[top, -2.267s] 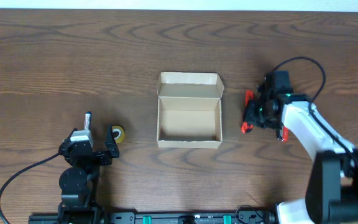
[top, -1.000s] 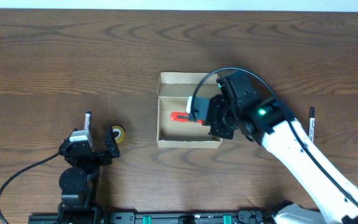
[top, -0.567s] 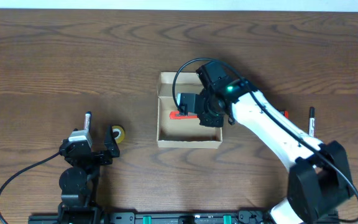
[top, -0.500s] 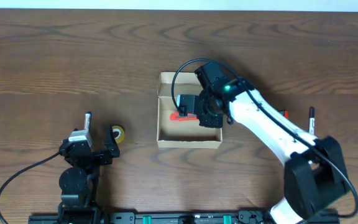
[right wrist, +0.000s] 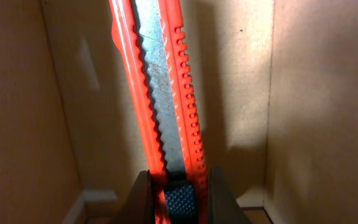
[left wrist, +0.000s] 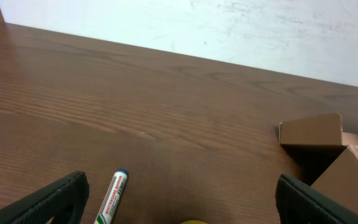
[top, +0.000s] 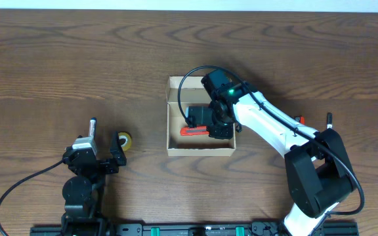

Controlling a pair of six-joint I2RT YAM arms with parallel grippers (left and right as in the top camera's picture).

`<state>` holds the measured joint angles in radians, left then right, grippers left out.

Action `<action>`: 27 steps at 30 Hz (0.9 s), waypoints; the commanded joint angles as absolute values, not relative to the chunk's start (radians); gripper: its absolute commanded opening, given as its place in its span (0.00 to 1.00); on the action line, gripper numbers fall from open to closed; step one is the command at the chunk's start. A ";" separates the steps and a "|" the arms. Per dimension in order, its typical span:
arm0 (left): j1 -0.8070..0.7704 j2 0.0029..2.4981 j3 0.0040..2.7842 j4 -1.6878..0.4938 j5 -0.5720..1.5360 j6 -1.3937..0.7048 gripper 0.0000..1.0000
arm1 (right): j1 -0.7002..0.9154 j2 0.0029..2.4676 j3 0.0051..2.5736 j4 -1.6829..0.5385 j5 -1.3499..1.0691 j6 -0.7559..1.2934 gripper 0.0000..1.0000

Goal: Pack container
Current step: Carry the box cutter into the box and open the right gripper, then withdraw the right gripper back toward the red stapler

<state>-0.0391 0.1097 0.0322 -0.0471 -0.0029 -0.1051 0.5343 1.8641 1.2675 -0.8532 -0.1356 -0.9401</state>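
The tan cardboard container (top: pixel 173 145) stands open mid-table, its flap lid (top: pixel 199 84) folded back on the far side. It also shows in the left wrist view (left wrist: pixel 331 155). My right gripper (top: pixel 210 128) is down inside the container, shut on an orange box cutter (top: pixel 193 131) that lies lengthwise near the floor. In the right wrist view the cutter (right wrist: pixel 157 87) runs up from my jaws (right wrist: pixel 179 190) between the container walls (right wrist: pixel 316 106). My left gripper (top: pixel 98 156) is open and empty, well left of the container.
A whiteboard marker (top: pixel 92 128) (left wrist: pixel 112 198) and a yellow tape roll (top: pixel 124 140) lie by the left gripper. A black pen (top: pixel 328 128) and a small orange item (top: pixel 300 119) lie right of the container, by the right arm.
My right gripper picked up the orange cutter from right of the container, carried it left over the box, and has lowered it inside. The left arm has not moved.
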 commanded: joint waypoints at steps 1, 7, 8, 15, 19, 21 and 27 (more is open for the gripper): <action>-0.033 0.110 0.005 -0.076 0.001 -0.112 0.95 | 0.544 1.884 1.288 -0.864 -0.154 -0.958 0.07; -0.033 0.110 0.005 -0.076 0.000 -0.113 0.95 | 0.544 1.884 1.288 -0.863 -0.154 -0.934 0.60; -0.033 0.110 0.005 -0.076 0.001 -0.112 0.95 | 0.544 1.884 1.288 -0.863 -0.154 -0.928 0.67; -0.033 0.110 0.005 -0.076 0.001 -0.113 0.95 | 0.545 1.846 1.344 -0.870 -0.159 -0.834 0.74; -0.033 0.110 0.005 -0.076 0.001 -0.112 0.95 | 0.540 1.783 1.460 -0.891 -0.120 -0.611 0.84; -0.033 0.110 0.005 -0.076 0.000 -0.113 0.95 | 0.534 1.748 1.522 -0.912 -0.084 -0.484 0.91; -0.033 0.110 0.005 -0.076 0.001 -0.113 0.95 | 0.434 1.668 1.676 -0.963 0.139 -0.075 0.99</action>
